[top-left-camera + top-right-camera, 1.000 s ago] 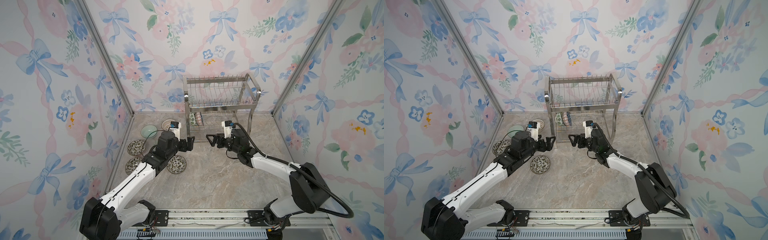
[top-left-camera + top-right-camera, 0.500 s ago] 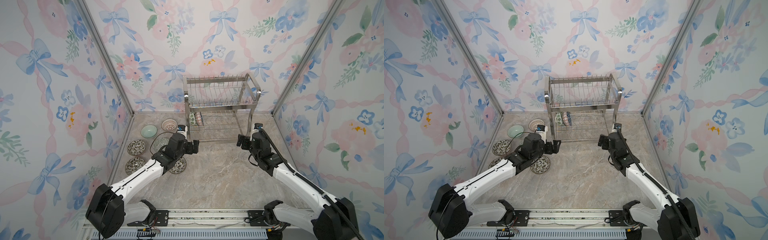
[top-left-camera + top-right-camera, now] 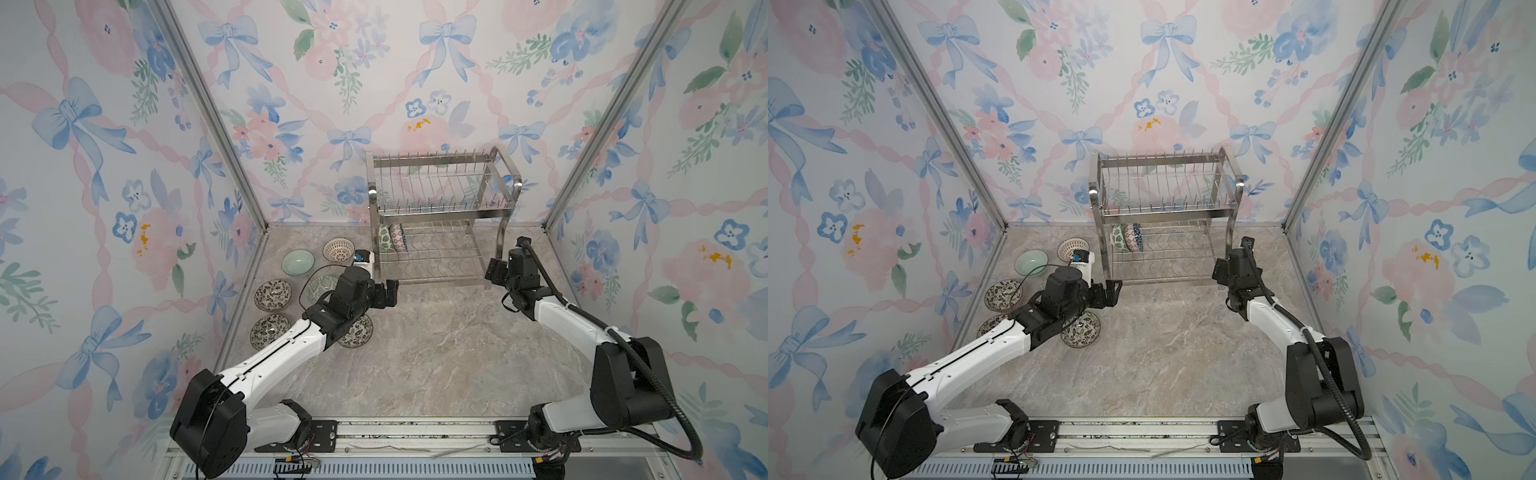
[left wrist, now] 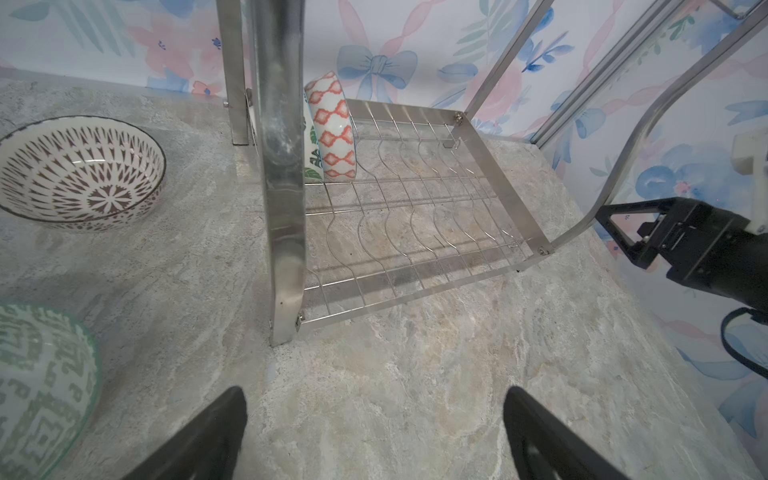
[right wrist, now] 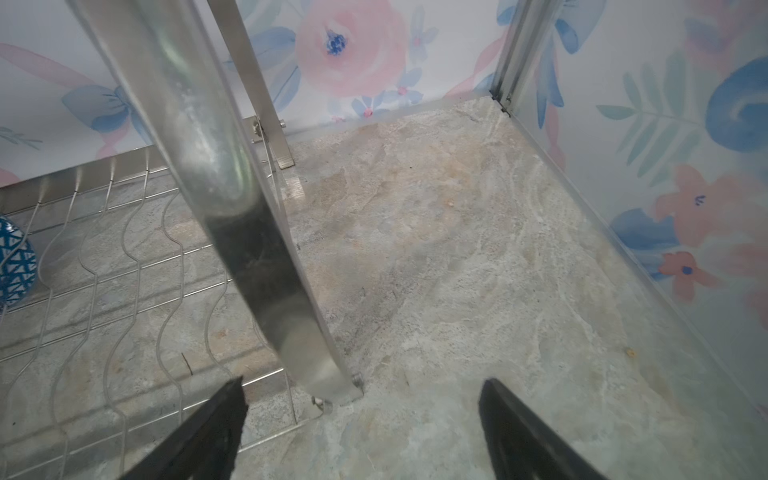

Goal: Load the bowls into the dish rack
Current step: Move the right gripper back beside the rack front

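The tabletop (image 3: 436,353) is carrying the dish rack (image 3: 440,208) at upper centre in both top views. The left hand (image 3: 388,293) is hovering spread and empty beside the rack's front left leg, the right hand (image 3: 493,272) likewise beside its front right leg. Two bowls (image 3: 390,243) are standing on edge at the left end of the lower tier, and six more are lying on the tabletop at centre left.

Light bright, even and diffuse, from above. Soft, faint shadows on the tabletop (image 3: 436,353) under the dish rack (image 3: 440,215); mild glare on its steel. Both top views sharp, with wide-angle stretch well away from the rack. Wrist views: rack leg nearest the lens blurred, highlights smeared.
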Controlling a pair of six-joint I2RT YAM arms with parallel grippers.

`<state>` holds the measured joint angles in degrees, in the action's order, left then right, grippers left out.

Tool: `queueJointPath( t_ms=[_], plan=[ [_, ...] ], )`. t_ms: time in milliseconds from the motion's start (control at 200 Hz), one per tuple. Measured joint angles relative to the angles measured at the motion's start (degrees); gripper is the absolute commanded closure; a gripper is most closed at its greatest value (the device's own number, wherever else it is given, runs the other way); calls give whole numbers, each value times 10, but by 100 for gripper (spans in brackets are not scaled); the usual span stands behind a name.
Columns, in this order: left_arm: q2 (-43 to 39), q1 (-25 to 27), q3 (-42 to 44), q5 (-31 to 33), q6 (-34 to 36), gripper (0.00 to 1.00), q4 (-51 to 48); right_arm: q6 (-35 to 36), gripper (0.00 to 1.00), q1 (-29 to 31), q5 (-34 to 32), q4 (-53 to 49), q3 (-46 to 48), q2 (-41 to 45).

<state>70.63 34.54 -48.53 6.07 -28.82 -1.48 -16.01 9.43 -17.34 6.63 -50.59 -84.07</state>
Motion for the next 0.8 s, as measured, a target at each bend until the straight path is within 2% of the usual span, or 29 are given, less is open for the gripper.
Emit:
queueJointPath(
  t_ms=[85,210,330,490,800],
  plan=[
    [-2,0,0,0,0,2,0,6,19,-8,23,40,2,-9],
    [-2,0,0,0,-5,2,-2,8,30,-12,56,87,3,-20],
    [-3,0,0,0,-10,2,-3,7,33,-11,86,105,3,-35],
    [-13,0,2,2,-11,2,-9,6,43,-11,112,116,3,-47],
    [-24,0,6,1,-13,2,-15,2,55,-12,115,135,16,-43]
  ],
)
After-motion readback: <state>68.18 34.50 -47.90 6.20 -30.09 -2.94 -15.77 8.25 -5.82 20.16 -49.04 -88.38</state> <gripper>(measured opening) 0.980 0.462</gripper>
